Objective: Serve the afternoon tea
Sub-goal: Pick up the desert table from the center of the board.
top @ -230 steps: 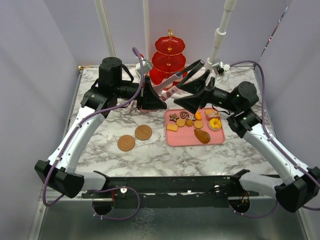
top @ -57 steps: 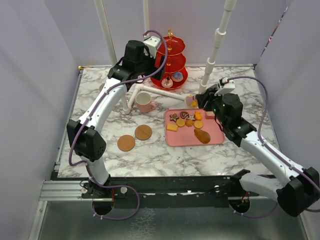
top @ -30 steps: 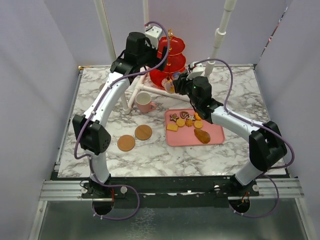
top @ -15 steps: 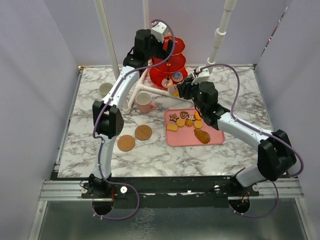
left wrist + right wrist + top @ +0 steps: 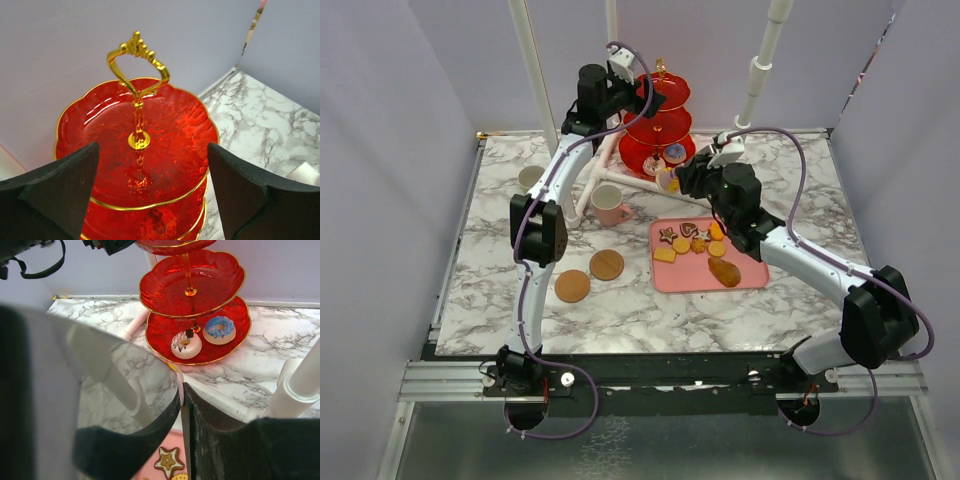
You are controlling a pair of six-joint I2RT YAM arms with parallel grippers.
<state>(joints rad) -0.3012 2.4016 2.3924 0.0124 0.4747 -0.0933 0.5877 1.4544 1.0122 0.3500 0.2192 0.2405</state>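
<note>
The left hand (image 5: 153, 146) has black wedge fingers (image 5: 60, 195); behind each hand run white links, black joints and a looping purple cable (image 5: 801, 165).

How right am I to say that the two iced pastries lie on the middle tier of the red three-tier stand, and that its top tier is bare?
Not quite. The right wrist view shows the white-iced pastry and the blue-iced donut on the bottom tier of the red three-tier stand, not on the middle tier. The top tier is indeed bare.
</note>
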